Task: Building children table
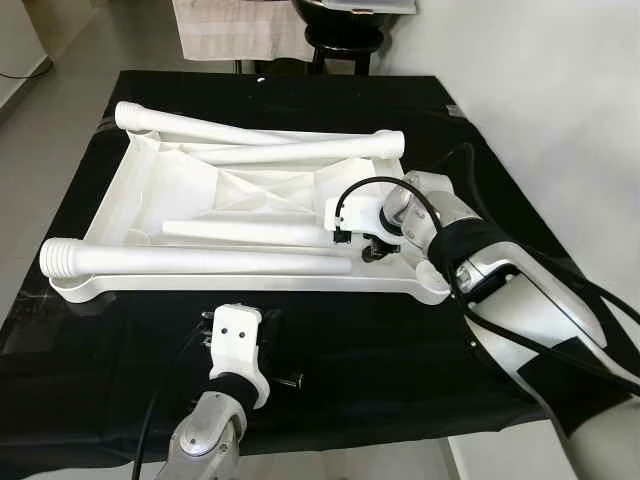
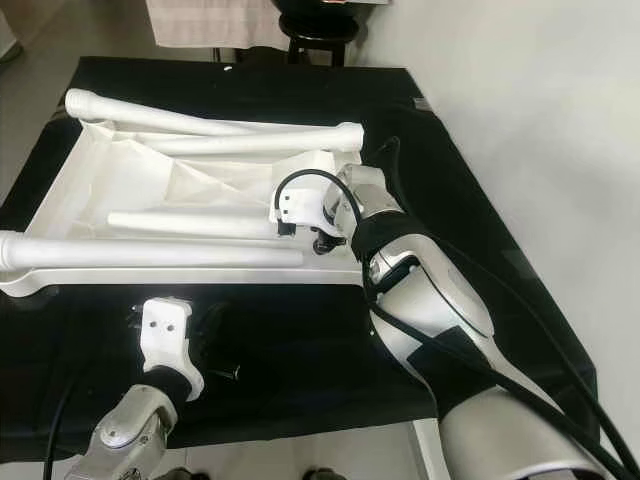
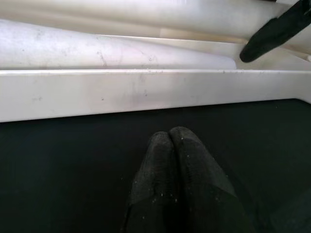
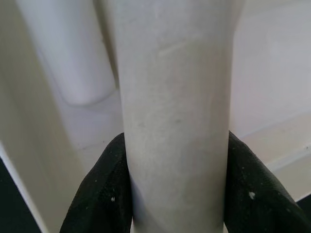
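Over the upturned tabletop [image 1: 180,190], the right pincer [image 1: 362,243] is gripping a leg [image 1: 200,260] near its end; it risks levering loose. Left pincer [image 3: 170,141] is resting closed.

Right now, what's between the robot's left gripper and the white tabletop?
Just bare black cloth. The left wrist view shows the shut left gripper resting on it, short of the upside-down tabletop rim, with nothing between them.

Cut off at left frame edge: threaded end of nearest table leg [image 2: 150,255]. Visible below wrist housing: right gripper [image 1: 366,243] fingertips. Cropped at top: dark stool [image 1: 340,35].
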Motion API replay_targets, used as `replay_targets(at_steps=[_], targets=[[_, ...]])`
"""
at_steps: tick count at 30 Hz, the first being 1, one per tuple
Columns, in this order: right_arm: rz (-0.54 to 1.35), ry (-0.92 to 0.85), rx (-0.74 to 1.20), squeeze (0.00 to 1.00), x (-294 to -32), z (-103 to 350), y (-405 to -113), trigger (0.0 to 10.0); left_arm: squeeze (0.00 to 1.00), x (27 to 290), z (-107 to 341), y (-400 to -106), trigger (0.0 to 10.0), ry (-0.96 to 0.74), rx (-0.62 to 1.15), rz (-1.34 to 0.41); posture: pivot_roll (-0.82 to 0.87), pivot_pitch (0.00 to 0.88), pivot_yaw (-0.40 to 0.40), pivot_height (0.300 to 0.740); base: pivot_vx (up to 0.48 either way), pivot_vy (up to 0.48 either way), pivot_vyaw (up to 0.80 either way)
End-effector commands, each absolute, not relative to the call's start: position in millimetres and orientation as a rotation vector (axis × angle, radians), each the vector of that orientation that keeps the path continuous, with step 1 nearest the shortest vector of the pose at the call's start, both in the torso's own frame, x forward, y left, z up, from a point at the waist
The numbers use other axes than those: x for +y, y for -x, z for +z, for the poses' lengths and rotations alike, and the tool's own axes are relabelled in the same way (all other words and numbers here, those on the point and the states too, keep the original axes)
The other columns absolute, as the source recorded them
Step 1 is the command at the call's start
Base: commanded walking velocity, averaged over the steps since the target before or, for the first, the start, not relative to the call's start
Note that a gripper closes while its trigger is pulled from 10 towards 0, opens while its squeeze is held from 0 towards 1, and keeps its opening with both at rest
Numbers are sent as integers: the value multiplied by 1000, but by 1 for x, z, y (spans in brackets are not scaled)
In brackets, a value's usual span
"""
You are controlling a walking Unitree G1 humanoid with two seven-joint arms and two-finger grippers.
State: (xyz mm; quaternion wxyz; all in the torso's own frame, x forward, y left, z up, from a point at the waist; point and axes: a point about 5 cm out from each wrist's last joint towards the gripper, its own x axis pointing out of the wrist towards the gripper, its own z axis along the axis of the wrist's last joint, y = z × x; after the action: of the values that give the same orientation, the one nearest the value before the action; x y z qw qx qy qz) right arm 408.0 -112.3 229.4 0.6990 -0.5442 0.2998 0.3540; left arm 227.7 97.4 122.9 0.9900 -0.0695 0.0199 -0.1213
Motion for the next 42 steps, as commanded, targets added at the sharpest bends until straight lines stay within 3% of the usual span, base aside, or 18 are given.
replay_targets(at_steps=[1, 10, 11, 12, 13, 14, 15, 17, 18, 19, 24, 29, 33, 34, 39, 40, 42], targets=[[752, 1081, 535, 0, -114, 264, -413, 0, 0, 99, 115, -229, 10000, 138, 75, -236, -16, 103, -97, 740, 0, 0, 0], [776, 801, 414, 0, -129, 304, -412, 0, 0, 103, 113, -234, 10000, 133, 74, -235, -18, 69, -80, 740, 0, 0, 0], [770, 739, 382, 0, -131, 310, -412, 6980, 0, 104, 112, -235, 10000, 133, 74, -235, -16, 59, -77, 740, 0, 0, 0], [770, 739, 382, 0, -131, 310, -412, 6980, 0, 104, 112, -235, 10000, 133, 74, -235, -16, 59, -77, 740, 0, 0, 0], [788, 513, 273, 0, -131, 321, -412, 10000, 0, 105, 112, -236, 10000, 132, 74, -234, -14, 49, -73, 740, 0, 0, 0], [788, 513, 273, 0, -131, 321, -412, 10000, 0, 105, 112, -236, 10000, 132, 74, -234, -14, 49, -73, 740, 0, 0, 0], [811, 267, 130, 0, -127, 332, -412, 10000, 0, 106, 112, -236, 10000, 134, 73, -234, -14, 48, -73, 740, 0, 0, 0], [756, 158, -54, 0, -126, 341, -414, 10000, 0, 108, 113, -237, 10000, 138, 68, -228, -11, 48, -70, 740, 0, 0, 0], [756, 158, -54, 0, -126, 341, -414, 10000, 0, 108, 113, -237, 10000, 138, 68, -228, -11, 48, -70, 740, 0, 0, 0], [636, 62, -262, 0, -129, 344, -415, 10000, 0, 110, 115, -238, 10000, 142, 59, -225, -8, 49, -67, 740, 0, 0, 0], [577, -47, -333, 0, -130, 339, -415, 10000, 0, 112, 116, -238, 10000, 147, 52, -221, -5, 50, -62, 740, 0, 0, 0], [667, -377, -357, 0, -123, 311, -408, 10000, 0, 117, 120, -240, 10000, 160, 30, -208, -6, 45, -40, 740, 0, 0, 0], [692, -385, -422, 0, -122, 298, -399, 9804, 0, 122, 126, -245, 10000, 150, -3, -202, -9, 37, -29, 740, 0, 0, 0], [671, -389, -443, 0, -126, 296, -398, 275, 0, 123, 128, -246, 10000, 142, -12, -201, -11, 35, -28, 740, 0, 0, 0], [644, -352, -464, 0, -125, 287, -393, 0, 0, 123, 128, -247, 10000, 132, -17, -208, -13, 29, -22, 740, 0, 0, 0], [648, -334, -451, 0, -122, 283, -391, 10000, 0, 122, 128, -247, 10000, 129, -18, -210, -12, 29, -20, 740, 0, 0, 0], [659, -324, -437, 0, -117, 278, -389, 10000, 0, 122, 128, -247, 10000, 126, -19, -212, -9, 26, -20, 740, 0, 0, 0]])
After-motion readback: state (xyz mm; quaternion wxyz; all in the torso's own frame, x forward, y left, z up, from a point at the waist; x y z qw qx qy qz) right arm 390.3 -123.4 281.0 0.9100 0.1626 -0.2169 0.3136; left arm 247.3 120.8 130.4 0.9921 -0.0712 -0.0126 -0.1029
